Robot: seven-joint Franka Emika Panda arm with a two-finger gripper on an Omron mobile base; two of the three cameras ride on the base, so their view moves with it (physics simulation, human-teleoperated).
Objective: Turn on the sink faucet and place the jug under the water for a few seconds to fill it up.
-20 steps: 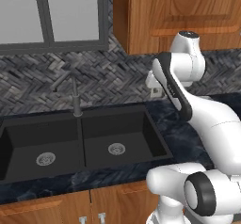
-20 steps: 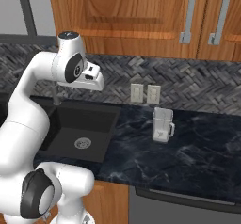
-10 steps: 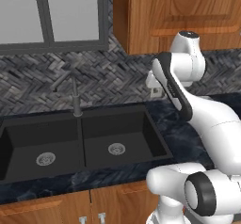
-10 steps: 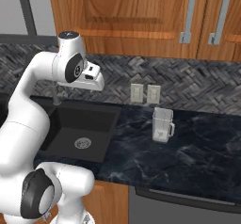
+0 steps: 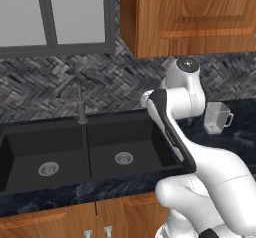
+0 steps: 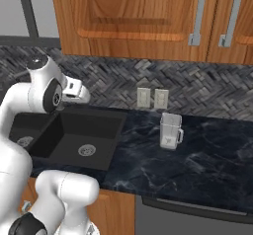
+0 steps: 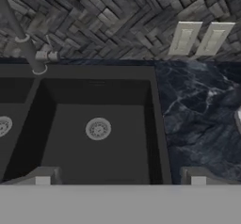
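Note:
The slim dark sink faucet [image 5: 80,101] stands upright behind the divider of the black double-basin sink [image 5: 87,132], and no water comes from its spout. The clear jug [image 5: 217,117] stands upright on the dark marble counter to the right of the sink, with its handle to the right [image 6: 169,130]. My gripper [image 7: 120,180] hovers above the front of the right basin, facing the backsplash. Its fingertips [image 7: 42,179] are spread wide with nothing between them. The faucet [image 7: 26,46] is at the upper left of the hand view. The jug is well off to the gripper's right.
Two pale wall outlets [image 6: 151,98] sit on the herringbone backsplash between sink and jug. Wooden cabinets [image 6: 128,12] hang above the counter and a window [image 5: 55,14] is over the sink's left. The dark counter [image 6: 197,170] stretches right of the sink.

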